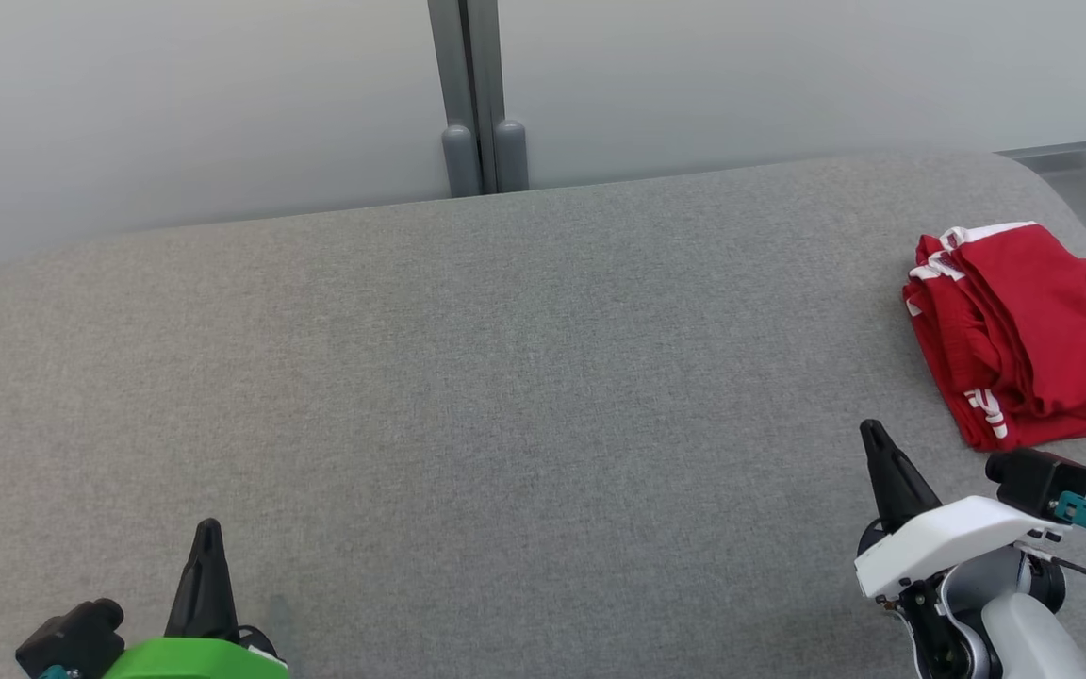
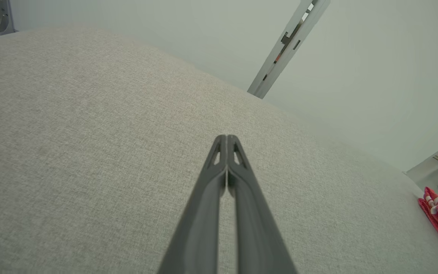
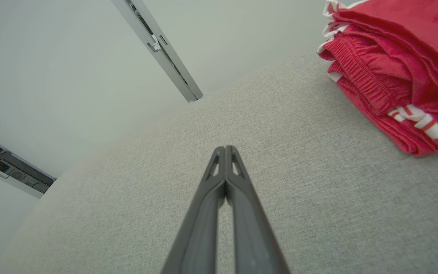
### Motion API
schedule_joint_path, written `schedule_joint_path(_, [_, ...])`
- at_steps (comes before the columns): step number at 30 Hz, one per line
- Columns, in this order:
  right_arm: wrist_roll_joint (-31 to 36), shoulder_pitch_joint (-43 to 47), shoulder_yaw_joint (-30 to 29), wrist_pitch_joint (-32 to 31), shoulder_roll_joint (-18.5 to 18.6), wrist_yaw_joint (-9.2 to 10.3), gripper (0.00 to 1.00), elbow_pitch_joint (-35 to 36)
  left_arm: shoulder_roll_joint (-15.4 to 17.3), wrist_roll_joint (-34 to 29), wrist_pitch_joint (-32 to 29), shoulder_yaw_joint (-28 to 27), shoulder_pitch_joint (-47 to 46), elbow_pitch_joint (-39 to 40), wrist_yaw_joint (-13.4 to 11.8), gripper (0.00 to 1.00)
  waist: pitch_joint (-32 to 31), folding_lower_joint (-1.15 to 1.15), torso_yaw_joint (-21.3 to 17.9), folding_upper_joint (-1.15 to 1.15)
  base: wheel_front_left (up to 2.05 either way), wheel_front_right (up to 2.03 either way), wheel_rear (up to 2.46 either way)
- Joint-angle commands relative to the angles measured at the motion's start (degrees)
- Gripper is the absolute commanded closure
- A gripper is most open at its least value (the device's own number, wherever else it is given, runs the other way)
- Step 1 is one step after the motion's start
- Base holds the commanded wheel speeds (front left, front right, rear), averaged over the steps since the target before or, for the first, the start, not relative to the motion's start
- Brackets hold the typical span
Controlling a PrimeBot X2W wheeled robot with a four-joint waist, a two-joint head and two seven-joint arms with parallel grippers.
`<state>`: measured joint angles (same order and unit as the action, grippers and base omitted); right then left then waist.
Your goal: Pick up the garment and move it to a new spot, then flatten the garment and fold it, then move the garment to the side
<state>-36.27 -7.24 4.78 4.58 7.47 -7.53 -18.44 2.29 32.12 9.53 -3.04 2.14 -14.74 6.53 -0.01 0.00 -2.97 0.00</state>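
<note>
Garment [image 1: 1033, 330]: red knit cloth, folded into a thick, roughly rectangular stack with soft rounded folds, white trim and white striped markings along its left side; the right wrist view shows a ribbed elastic band in the layers. It lies flat at the right edge of the head view, near the bench's far right rounded corner, partly cut off by the frame. Bench [image 1: 505, 377]: grey woven fabric cover, fine even weave, matte, flat, with rounded corners at upper left and upper right. Behind it a plain pale wall [image 1: 175, 94], split at top centre by a grey vertical post [image 1: 477, 85] with two rounded caps at its foot. Left hand [image 1: 208, 528], green wrist shell, lower left: dark tapered fingers pressed together, holding nothing. Right hand [image 1: 873, 429], white wrist shell, lower right: fingers likewise pressed tip to tip, holding nothing, just below and left of the garment, not touching it. A wide stretch of bare cover runs across the centre and left between the two hands.
</note>
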Motion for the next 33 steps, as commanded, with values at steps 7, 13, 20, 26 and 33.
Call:
schedule_joint_path(7, [-7.05,-0.5,-1.61,-1.36,-0.42,0.02,1.0,1.52,0.34,7.43,-1.85,-0.58,-2.57,1.0,0.25,1.0,0.01,0.0,0.21,0.0,0.0,0.0,0.0])
schedule_joint_path(13, [-11.49,-0.36,-2.5,-2.24,-0.78,0.02,1.0,1.81,0.38,12.18,-3.11,-0.86,-3.15,1.0,0.33,1.0,0.02,0.0,0.37,0.0,0.0,0.0,0.0])
schedule_joint_path(20, [-16.39,-0.19,-3.49,-3.21,-1.2,0.02,1.0,2.13,0.43,17.5,-4.53,-1.17,-3.8,1.01,0.43,1.0,0.04,0.0,0.57,0.0,0.0,0.0,0.0])
schedule_joint_path(26, [-20.09,-0.06,-4.23,-3.96,-1.54,0.03,1.0,2.37,0.46,21.46,-5.61,-1.41,-4.25,1.0,0.5,1.0,0.05,0.0,0.73,0.0,0.0,0.0,0.0])
schedule_joint_path(33, [-24.38,0.08,-5.11,-4.84,-1.92,0.03,1.0,2.65,0.5,26.07,-6.91,-1.67,-4.84,1.0,0.6,1.0,0.06,0.0,0.92,0.0,0.0,0.0,0.0])
